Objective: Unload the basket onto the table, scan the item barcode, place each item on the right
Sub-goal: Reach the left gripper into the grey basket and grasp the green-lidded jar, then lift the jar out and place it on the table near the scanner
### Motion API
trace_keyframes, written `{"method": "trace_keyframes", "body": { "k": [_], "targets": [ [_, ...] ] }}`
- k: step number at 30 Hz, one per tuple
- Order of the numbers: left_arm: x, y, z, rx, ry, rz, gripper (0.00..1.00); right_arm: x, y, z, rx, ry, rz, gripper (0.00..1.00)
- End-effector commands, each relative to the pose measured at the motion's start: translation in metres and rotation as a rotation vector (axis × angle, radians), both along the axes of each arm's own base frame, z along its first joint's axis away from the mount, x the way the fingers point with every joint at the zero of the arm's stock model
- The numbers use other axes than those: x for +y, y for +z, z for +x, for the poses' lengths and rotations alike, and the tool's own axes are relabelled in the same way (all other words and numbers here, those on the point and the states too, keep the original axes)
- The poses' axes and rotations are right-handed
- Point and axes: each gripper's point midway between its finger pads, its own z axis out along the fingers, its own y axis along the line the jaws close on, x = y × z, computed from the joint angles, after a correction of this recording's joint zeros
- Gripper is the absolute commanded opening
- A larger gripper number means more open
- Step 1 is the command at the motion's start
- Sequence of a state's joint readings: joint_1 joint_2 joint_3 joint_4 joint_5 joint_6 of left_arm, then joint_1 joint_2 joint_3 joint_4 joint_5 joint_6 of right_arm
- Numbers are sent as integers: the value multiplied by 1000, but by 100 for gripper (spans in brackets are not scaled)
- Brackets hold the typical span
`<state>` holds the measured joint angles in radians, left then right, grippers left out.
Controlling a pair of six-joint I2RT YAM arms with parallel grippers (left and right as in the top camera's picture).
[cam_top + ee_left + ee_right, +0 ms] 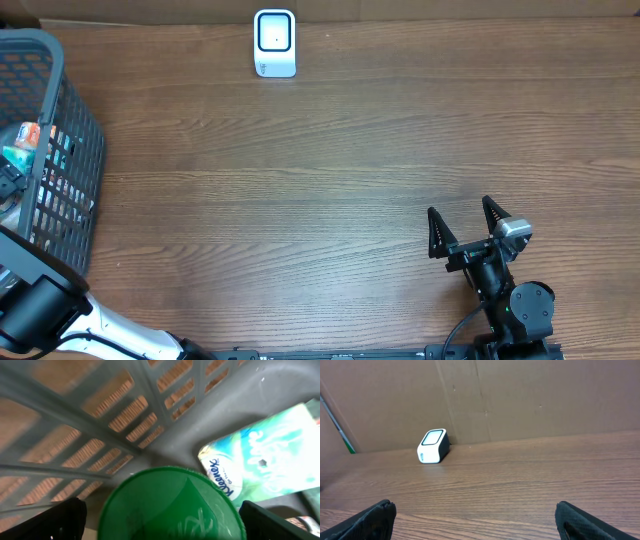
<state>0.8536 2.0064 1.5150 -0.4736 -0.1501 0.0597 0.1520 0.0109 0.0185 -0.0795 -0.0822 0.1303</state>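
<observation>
My left gripper (162, 522) hangs wide open and empty inside the basket (75, 140) at the table's left edge. The green lid (170, 500) sits right below, between my fingers, probably the item to grab. A Kleenex pack (260, 460) lies just beside it. The barcode scanner (274, 43) faces up at the far edge, and my right gripper (465, 225) rests open, holding nothing.

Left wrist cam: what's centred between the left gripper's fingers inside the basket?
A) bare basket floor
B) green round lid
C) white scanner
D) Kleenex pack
B: the green round lid shows in the middle between the fingers of the open left gripper, while the Kleenex pack lies off to one side.
</observation>
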Motion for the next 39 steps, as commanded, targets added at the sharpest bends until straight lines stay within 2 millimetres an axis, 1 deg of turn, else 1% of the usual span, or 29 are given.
{"method": "trace_keyframes", "body": {
  "k": [1,5,7,9,11,13,14,15,16,18,21,24,27,28,29,30,31,33,34,36,37,38,39],
  "targets": [
    [0,-16,-1,15,-14,-20,100,1,-2,0,0,4,3,100],
    [3,-14,1,4,-13,-8,100,1,-2,0,0,4,3,100],
    [2,-14,3,-2,-19,-11,92,1,-2,0,0,4,3,100],
    [-1,-14,8,-21,-36,-26,88,1,-2,0,0,4,3,100],
    [-2,-14,8,-23,-40,-29,78,1,-2,0,0,4,3,100],
    [-3,-15,8,-20,-41,-34,65,1,-2,0,0,4,3,100],
    [-4,-16,7,-17,-41,-37,55,1,-2,0,0,4,3,100],
    [-4,-16,7,-16,-41,-39,52,1,-2,0,0,4,3,100],
    [-5,-16,7,-13,-41,-43,51,1,-2,0,0,4,3,100],
    [-5,-15,6,-11,-41,-43,53,1,-2,0,0,4,3,100],
    [-6,-5,6,-23,-36,-35,54,1,-2,0,0,4,3,100],
    [-6,24,11,-72,-35,4,52,1,-2,0,0,4,3,100],
    [-11,85,20,-206,-6,66,47,1,-2,0,0,4,3,100],
    [-15,104,22,-243,-6,85,47,1,-2,0,0,4,3,100],
    [-18,118,23,-272,-11,98,46,1,-2,0,0,4,3,100],
    [-23,143,22,-319,-11,127,46,1,-2,0,0,4,3,100],
    [-27,162,20,-356,-4,149,46,1,-2,0,0,4,3,100],
    [-39,212,12,-461,17,205,45,1,-2,0,0,4,3,100],
    [-46,234,6,-510,24,227,45,1,-2,0,0,3,3,100],
    [-72,279,0,-634,-19,238,44,1,-2,0,0,4,3,100],
    [-89,299,-1,-698,-63,226,41,1,-2,0,0,4,3,100],
    [-115,320,2,-782,-145,189,37,1,-2,0,0,4,3,100],
    [-134,334,3,-833,-204,160,36,1,-2,0,0,4,3,100]
  ]
}}
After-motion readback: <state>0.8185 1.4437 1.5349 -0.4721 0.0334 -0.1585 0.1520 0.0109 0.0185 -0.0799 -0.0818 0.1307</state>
